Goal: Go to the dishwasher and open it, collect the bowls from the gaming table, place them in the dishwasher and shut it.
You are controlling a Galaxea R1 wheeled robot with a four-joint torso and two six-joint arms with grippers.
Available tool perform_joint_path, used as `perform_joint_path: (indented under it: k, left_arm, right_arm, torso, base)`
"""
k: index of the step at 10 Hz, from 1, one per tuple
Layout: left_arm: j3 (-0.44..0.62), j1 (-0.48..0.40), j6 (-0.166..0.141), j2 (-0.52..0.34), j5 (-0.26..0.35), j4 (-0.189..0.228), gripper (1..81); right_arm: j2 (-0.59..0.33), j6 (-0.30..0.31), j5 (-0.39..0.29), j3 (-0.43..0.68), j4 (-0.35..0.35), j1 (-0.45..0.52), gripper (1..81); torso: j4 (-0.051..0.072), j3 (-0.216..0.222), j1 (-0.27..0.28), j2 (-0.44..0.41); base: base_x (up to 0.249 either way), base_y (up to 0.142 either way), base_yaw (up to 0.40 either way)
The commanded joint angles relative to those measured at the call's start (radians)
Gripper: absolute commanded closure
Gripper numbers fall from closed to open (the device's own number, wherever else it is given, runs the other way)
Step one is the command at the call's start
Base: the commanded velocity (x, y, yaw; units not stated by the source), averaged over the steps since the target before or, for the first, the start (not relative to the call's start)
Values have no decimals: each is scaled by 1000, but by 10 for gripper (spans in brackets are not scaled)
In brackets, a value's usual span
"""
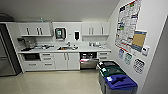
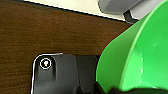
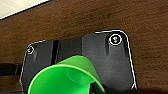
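The dishwasher (image 1: 88, 63) sits under the white counter, right of the middle, straight ahead across the floor. Its dark inside with racks shows above the silver-grey front. In the left wrist view a wide bright green bowl (image 2: 140, 55) hangs close to the camera, with my left gripper (image 2: 110, 90) shut on its rim. A smaller green bowl (image 3: 65, 77) is held the same way by my right gripper (image 3: 96, 88), above the robot's dark plate. The gaming table is out of view.
White cabinets and a counter with a sink (image 1: 66, 48) run along the back wall. A tall grey fridge (image 1: 5, 57) stands at the left. Three bins stand along the right wall near the dishwasher, the nearest with a blue lid (image 1: 120, 81). Pale floor (image 1: 55, 82) lies between.
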Motion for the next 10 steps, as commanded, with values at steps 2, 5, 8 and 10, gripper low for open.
perform_joint_path:
  k: [2, 5, 8, 10]
  left_arm:
    - [17, -64, -3, -20, 30, 14, 811]
    - [17, -64, -3, -20, 30, 14, 811]
    - [20, -66, -3, -21, 30, 14, 811]
    - [23, -64, -3, -23, 28, 14, 811]
  right_arm:
    - [-10, -1, -32, 2, -6, 60, 811]
    - [-12, -1, -30, 2, -6, 60, 811]
    - [-12, -1, -30, 2, -8, 59, 811]
    - [-12, -1, -30, 2, -6, 57, 811]
  torso:
    - [0, 0, 1, 0]
    - [0, 0, 1, 0]
    - [0, 0, 1, 0]
    - [0, 0, 1, 0]
  base:
    - [140, 0, 0]
    - [138, 0, 0]
    - [138, 0, 0]
    - [138, 0, 0]
